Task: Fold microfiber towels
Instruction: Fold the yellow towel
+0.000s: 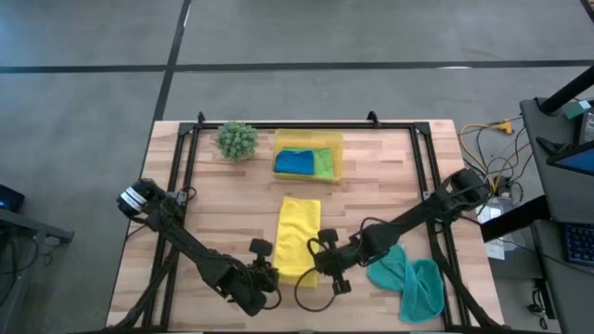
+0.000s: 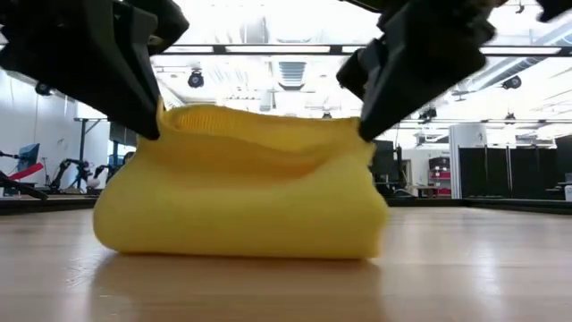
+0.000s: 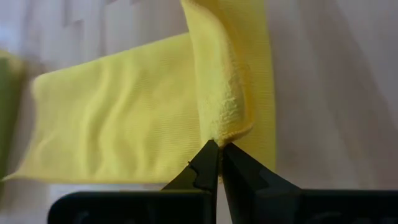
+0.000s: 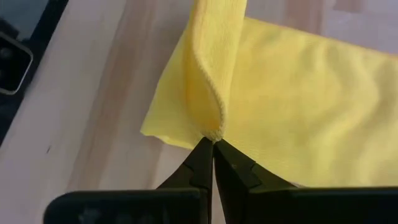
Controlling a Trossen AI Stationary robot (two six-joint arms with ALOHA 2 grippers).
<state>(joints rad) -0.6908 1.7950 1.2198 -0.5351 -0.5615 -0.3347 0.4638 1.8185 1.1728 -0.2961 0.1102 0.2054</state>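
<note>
From above, the yellow towel (image 1: 298, 237) lies as a long strip on the bench (image 1: 223, 199), stretching from just below the yellow tray (image 1: 336, 167) toward the near edge. The left gripper (image 1: 271, 276) sits at the towel's near left corner and the right gripper (image 1: 327, 264) at its near right corner. The tray holds a blue towel (image 1: 294, 161) and a green towel (image 1: 324, 163); a spiky plant (image 1: 238, 140) stands just left of the tray. A teal towel (image 1: 409, 278) lies crumpled right of the yellow one.

At bench height, the yellow towel (image 2: 241, 183) has its upper edge lifted at both ends, sagging slightly between the two grippers.

In the left wrist view, the fingers (image 3: 208, 165) are pressed together on a folded corner of the towel (image 3: 118, 118).

In the right wrist view, the fingers (image 4: 202, 158) are likewise clamped on a raised corner of the towel (image 4: 298, 112).
</note>
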